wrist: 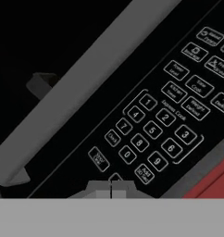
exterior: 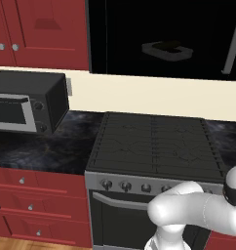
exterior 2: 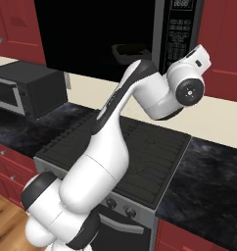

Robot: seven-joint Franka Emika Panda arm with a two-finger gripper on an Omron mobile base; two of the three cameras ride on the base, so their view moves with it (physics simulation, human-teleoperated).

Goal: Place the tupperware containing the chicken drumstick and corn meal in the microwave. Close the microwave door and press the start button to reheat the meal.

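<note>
Glossy black microwave (exterior 2: 140, 34) keypad, tool (wrist: 110, 189) (fingertips together) close

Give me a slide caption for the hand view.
Gripper, fingertips together, faces the microwave keypad beside the grey door handle.

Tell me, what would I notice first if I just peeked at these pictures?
Probably the big white robot arm, curling up from the bottom over the grey stove toward the wide black microwave. Inside the dark cavity sits a small translucent grey-white tray. In the hand view, the microwave's button panel with white numbers looms close, beside the long grey bar handle.
</note>
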